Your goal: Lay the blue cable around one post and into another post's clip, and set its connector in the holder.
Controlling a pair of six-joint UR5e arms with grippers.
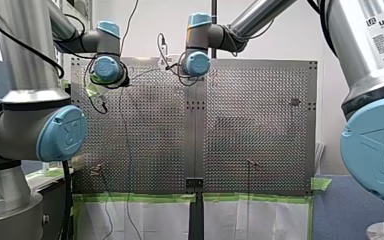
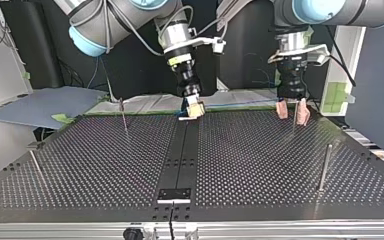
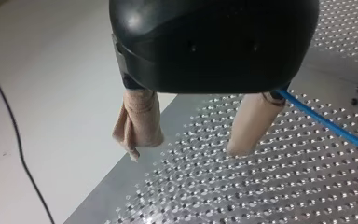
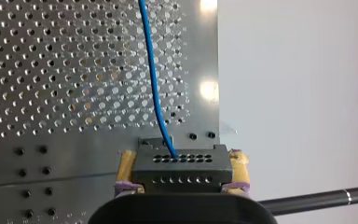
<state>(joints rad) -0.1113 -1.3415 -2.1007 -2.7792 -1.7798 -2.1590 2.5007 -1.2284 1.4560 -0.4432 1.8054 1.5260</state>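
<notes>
1. Bench (image 2: 260, 165): perforated metal w/ a dark centre strip running 12-to-6 in the top view.
2. Arms: L arm (image 2: 330, 12) enters the top view at approx 1 o'clock, R arm (image 2: 110, 20) at approx 11. Both reach to the bench's far edge.
3. R pincer (image 2: 194, 109): at the top view's 12 o'clock, over the far end of the centre strip. Its yellow pads (image 4: 240, 170) are clamped on the connector, one on each side.
4. L pincer (image 2: 290, 111): at approx 1 o'clock in the top view, low over the bench near the far edge, well apart from the R pincer. Its beige pads (image 3: 140, 122) stand apart, w/ only bench showing between them in the L wrist view.
5. Posts (image 2: 325, 167): thin, upright. In the top view one is at 4 o'clock, one at 8 and one at 10.
6. Black plate (image 2: 175, 194): on the centre strip at the top view's 6 o'clock, at the near edge.
7. Connector (image 4: 182, 169): black block w/ rows of small holes, held in the R pincer. Can't tell if it touches the bench.
8. Cable (image 4: 153, 79): blue, leaves the connector's holed face and runs ahead of the R pincer over the bench. In the L wrist view it passes just beside one L pad, outside the gap; can't tell if they touch.
</notes>
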